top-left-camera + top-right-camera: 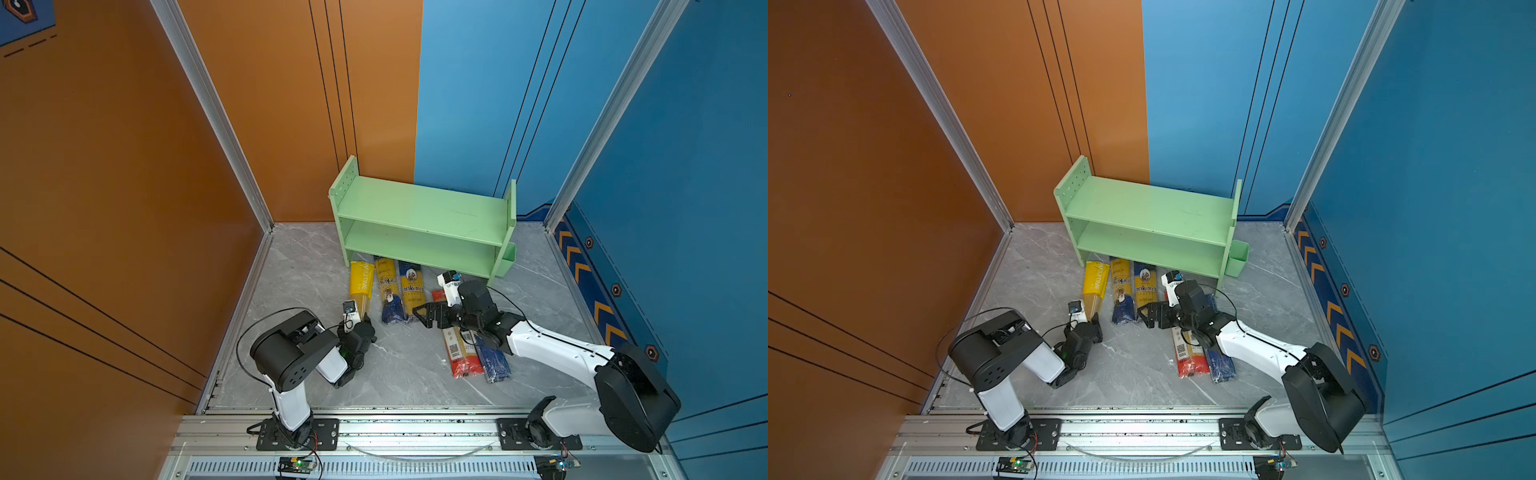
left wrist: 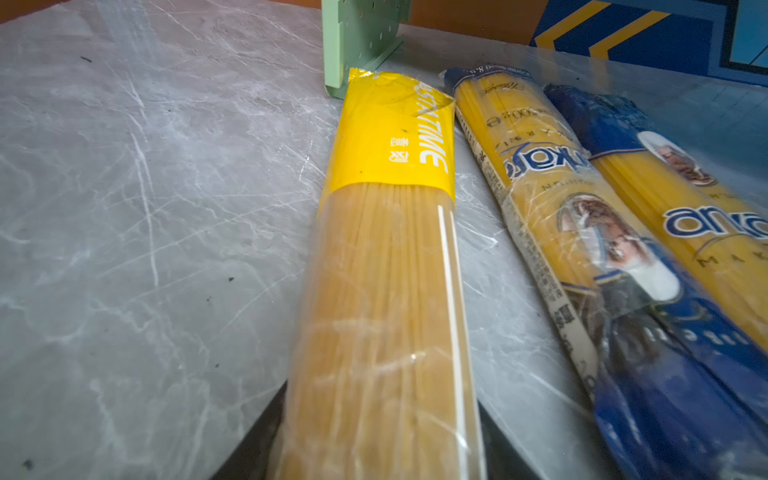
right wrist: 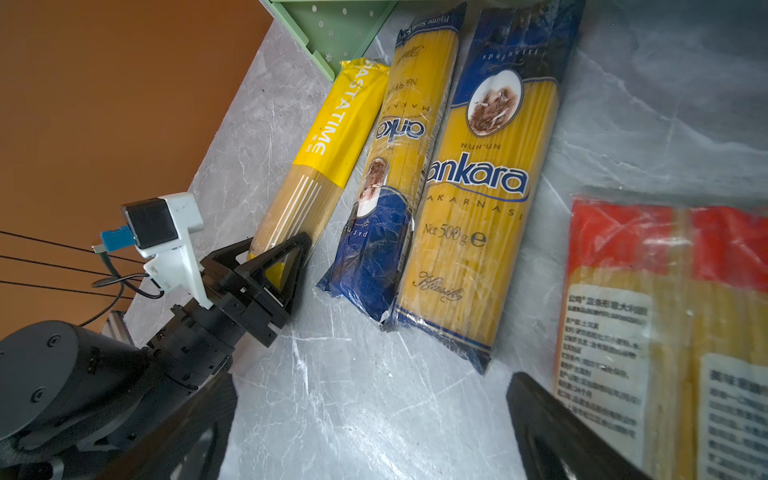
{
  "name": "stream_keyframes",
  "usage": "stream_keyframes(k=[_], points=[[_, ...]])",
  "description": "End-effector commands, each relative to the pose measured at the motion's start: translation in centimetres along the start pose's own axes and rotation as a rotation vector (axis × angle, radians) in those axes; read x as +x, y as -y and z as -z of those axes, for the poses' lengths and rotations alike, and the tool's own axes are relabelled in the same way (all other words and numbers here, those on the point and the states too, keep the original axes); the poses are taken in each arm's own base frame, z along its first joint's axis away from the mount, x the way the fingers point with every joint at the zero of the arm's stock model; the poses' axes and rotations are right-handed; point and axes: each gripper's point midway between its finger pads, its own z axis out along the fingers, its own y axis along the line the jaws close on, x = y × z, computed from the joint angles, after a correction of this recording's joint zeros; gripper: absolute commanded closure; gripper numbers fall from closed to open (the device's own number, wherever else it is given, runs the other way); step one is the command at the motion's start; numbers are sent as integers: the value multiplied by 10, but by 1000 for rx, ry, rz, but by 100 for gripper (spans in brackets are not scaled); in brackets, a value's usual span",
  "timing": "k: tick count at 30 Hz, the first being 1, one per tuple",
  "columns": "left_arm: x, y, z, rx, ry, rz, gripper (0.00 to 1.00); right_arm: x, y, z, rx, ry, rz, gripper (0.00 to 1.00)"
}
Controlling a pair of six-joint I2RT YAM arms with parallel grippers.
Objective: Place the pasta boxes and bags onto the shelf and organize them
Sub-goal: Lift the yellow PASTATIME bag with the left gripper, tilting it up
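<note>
1. My left claw (image 3: 278, 242) is clamped on the near end of the yellow pack (image 1: 360, 286). The pack's far end rests by the left foot of the shelf (image 1: 419, 203).
2. My right claw (image 1: 420, 318) has its jaws apart, raised above the worktop by the near ends of the ankara packs (image 1: 388, 291) (image 1: 411, 286).
3. The red pack (image 1: 457, 355) and blue pack (image 1: 494, 365) lie side by side under my right arm.
4. All five packs are on the worktop (image 1: 307, 266), in front of the shelf.

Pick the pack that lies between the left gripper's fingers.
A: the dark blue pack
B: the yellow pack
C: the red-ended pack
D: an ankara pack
B: the yellow pack has its near end between the two fingers of the left gripper, as both wrist views show.
</note>
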Motion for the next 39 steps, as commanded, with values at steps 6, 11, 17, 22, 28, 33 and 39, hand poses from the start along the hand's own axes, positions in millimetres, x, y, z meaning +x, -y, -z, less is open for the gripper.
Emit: stream_keyframes(k=[6,11,17,22,28,33,39], points=[[113,-8,25,100,-460,-154,100,-1,-2,2,-15,9,-10,0],[110,-8,28,105,-458,-127,100,-1,-1,4,-9,9,-6,0],[96,-7,34,109,-430,-97,100,-1,0,4,-5,13,-4,0],[85,-6,37,90,-441,-103,100,-1,0,4,-5,11,-4,0],[68,-7,44,56,-447,-115,100,-1,0,4,-6,13,-4,0],[53,-8,51,25,-460,-118,100,0,0,3,-6,12,-5,0],[31,-3,59,28,-446,-99,100,0,0,3,-9,12,-5,0]])
